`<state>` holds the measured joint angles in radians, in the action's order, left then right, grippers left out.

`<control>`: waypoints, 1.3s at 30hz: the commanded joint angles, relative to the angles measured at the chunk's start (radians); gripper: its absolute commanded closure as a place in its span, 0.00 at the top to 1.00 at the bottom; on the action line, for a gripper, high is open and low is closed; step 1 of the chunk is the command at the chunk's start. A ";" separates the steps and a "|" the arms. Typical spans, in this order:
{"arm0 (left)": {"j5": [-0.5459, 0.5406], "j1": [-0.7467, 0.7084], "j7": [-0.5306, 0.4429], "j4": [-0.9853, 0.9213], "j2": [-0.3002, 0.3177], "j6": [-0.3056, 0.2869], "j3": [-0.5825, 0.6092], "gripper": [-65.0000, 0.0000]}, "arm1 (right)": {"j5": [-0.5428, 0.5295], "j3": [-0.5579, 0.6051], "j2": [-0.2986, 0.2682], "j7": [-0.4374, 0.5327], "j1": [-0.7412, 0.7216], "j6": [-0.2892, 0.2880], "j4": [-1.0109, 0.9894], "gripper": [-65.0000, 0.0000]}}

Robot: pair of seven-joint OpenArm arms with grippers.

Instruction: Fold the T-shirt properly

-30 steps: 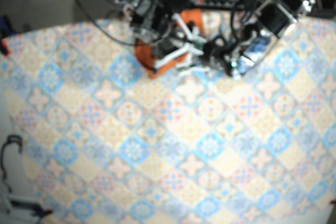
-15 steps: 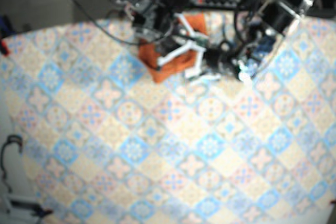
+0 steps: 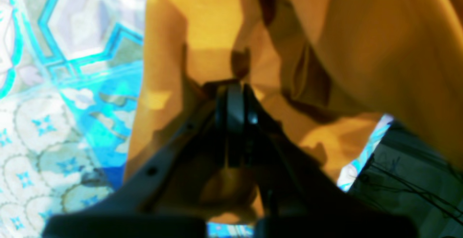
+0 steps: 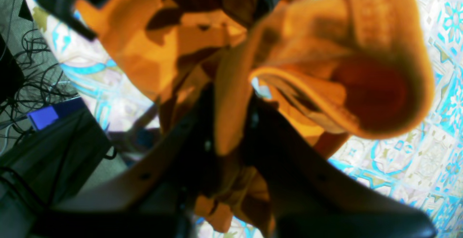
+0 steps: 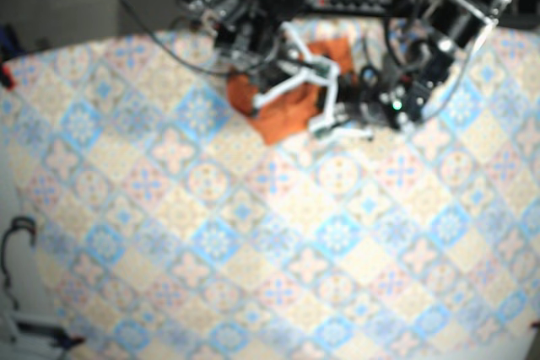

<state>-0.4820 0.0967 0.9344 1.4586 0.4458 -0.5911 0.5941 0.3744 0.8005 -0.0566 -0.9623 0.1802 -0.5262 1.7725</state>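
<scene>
Left pincer (image 3: 235, 89) shut; right pincer (image 4: 229, 100) clamped, jaws slightly apart; arms close together

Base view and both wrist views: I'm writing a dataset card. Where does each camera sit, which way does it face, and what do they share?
Base: overhead, facing down on the patterned tablecloth; the right arm and left arm enter from the top edge.
Left wrist: on the left arm, looking along the left gripper, shut on the orange T-shirt.
Right wrist: on the right arm, looking along the right gripper, cloth clamped in it.
Shared: all three show the T-shirt.
</scene>
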 commanded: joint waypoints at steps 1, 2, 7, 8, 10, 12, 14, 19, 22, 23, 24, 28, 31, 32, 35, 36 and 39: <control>-0.011 0.013 -0.018 0.020 0.002 0.000 -0.007 0.00 | -0.001 0.003 0.007 0.012 -0.008 0.001 0.016 0.00; -0.011 0.013 -0.028 0.020 0.002 0.000 -0.007 0.00 | -0.001 0.003 0.007 0.012 -0.008 0.001 0.016 0.00; -0.011 0.011 -0.062 0.070 0.006 0.000 -0.007 0.00 | -0.001 0.001 0.007 0.012 -0.009 0.001 0.016 0.00; -0.011 0.011 -0.062 0.083 0.006 0.000 -0.007 0.00 | -0.001 0.001 0.007 0.012 -0.009 0.001 0.016 0.00; -0.008 0.011 -0.062 0.101 0.006 0.000 -0.007 0.00 | -0.001 0.001 0.007 0.012 -0.009 0.001 0.016 0.00; -0.008 0.011 -0.062 0.110 0.006 0.001 -0.007 0.00 | -0.001 0.001 0.007 0.012 -0.009 0.001 0.016 0.00; -0.008 0.011 -0.064 0.116 0.006 0.001 -0.007 0.00 | -0.001 0.000 0.007 0.012 -0.009 0.001 0.016 0.00; -0.010 0.010 -0.064 0.118 0.008 0.003 -0.007 0.00 | -0.001 0.000 0.007 0.012 -0.009 0.001 0.016 0.00; -0.011 -0.012 -0.062 0.164 0.041 0.003 -0.018 0.00 | -0.001 -0.002 0.007 0.012 -0.009 0.001 0.016 0.00; -0.008 -0.028 -0.058 0.195 0.052 0.003 -0.038 0.00 | -0.001 -0.003 0.007 0.012 -0.009 0.001 0.016 0.00; -0.007 -0.044 -0.056 0.219 0.055 0.003 -0.058 0.00 | -0.001 -0.003 0.007 0.012 -0.009 0.001 0.016 0.00; -0.005 -0.133 -0.025 0.290 0.081 0.003 -0.173 0.00 | -0.001 -0.006 0.007 0.012 -0.009 0.001 0.016 0.00; -0.004 -0.186 -0.021 0.305 0.083 0.001 -0.239 0.00 | -0.001 -0.006 0.007 0.012 -0.012 0.001 0.016 0.00; -0.004 -0.197 -0.021 0.302 0.083 0.000 -0.253 0.00 | -0.001 0.000 0.007 0.012 -0.023 0.001 0.016 0.00; -0.001 -0.203 -0.015 0.293 0.081 0.001 -0.254 0.00 | -0.001 0.001 0.007 0.009 -0.035 0.001 0.014 0.00; -0.001 -0.205 -0.013 0.282 0.078 0.001 -0.253 0.00 | -0.001 0.001 0.007 0.009 -0.035 0.001 0.014 0.00; -0.001 -0.203 -0.019 0.215 0.061 0.003 -0.253 0.00 | -0.001 0.001 0.007 0.006 -0.048 0.001 0.014 0.00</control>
<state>-0.4782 -0.1131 0.9192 1.6680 0.5037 -0.5877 0.3470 0.3737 0.8005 -0.0589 -0.9668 0.1471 -0.5270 1.7706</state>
